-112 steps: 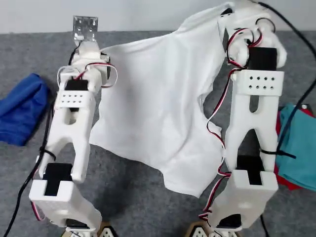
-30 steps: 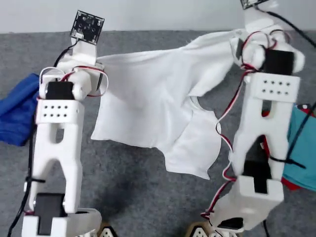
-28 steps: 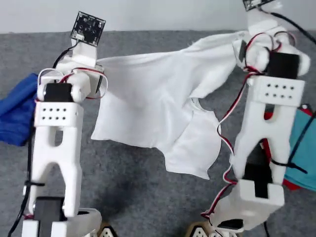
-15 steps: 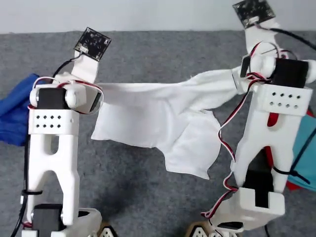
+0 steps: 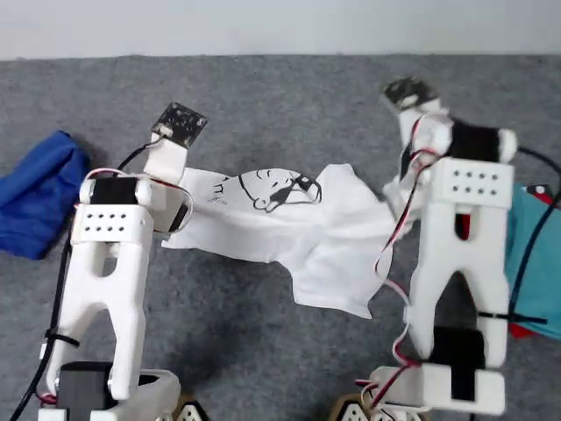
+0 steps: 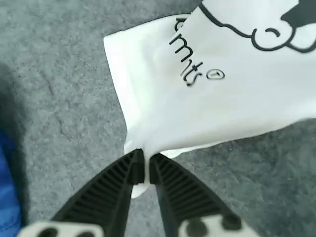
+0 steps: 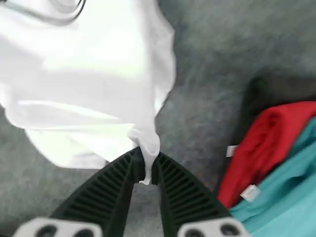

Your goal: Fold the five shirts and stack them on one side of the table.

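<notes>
- Left gripper [image 6: 146, 167] pinched closed on white shirt [image 5: 298, 224], its 9 o'clock edge.
- Right gripper [image 7: 147, 170] clamps the 3 o'clock edge.
- Teal shirt [image 5: 542, 281], 3 o'clock, cut off.

black lettering [image 6: 191, 66] on white shirt [image 6: 237, 106], partly cropped

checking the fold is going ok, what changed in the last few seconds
The left gripper and right gripper drew the white shirt back toward the bases, folding it over, print up. Both stay clamped. The blue shirt and teal shirt stayed put.
</notes>
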Robot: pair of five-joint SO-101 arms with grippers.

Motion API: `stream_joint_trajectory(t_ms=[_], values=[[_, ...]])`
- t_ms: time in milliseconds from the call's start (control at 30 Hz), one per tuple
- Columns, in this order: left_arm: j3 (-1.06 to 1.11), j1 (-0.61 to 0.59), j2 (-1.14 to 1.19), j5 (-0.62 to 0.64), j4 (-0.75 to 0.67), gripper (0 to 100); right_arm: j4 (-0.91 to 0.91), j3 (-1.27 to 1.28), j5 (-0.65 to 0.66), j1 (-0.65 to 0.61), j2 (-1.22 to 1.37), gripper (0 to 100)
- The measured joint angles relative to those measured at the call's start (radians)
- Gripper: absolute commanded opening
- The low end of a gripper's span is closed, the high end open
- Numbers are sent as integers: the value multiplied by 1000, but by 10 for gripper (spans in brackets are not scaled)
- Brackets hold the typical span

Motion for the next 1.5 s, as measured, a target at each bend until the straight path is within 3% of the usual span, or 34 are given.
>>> stream_joint_trajectory(t_ms=[267, 467, 600, 767, 933, 1067, 1233, 1500], values=[[84, -5, 0, 0, -52, 15, -230, 511, 2, -97, -236, 17], [84, -5, 0, 9, -55, 72, -316, 717, 2, -98, -339, 225], [84, -5, 0, 38, -55, 161, -276, 718, -32, -98, -376, 236], [44, -5, 0, 46, -17, 162, -172, 643, -40, -95, -453, 235], [-92, -9, 0, 130, 25, 162, -166, 500, -46, -61, -488, 208], [-117, -9, 0, 152, 28, 162, -247, 479, -84, -12, -430, 194], [-118, 20, 0, 153, 28, 162, -224, 479, -97, -48, -308, 194], [12, 34, 0, 153, 71, 163, 9, 534, 60, -138, -295, 191]])
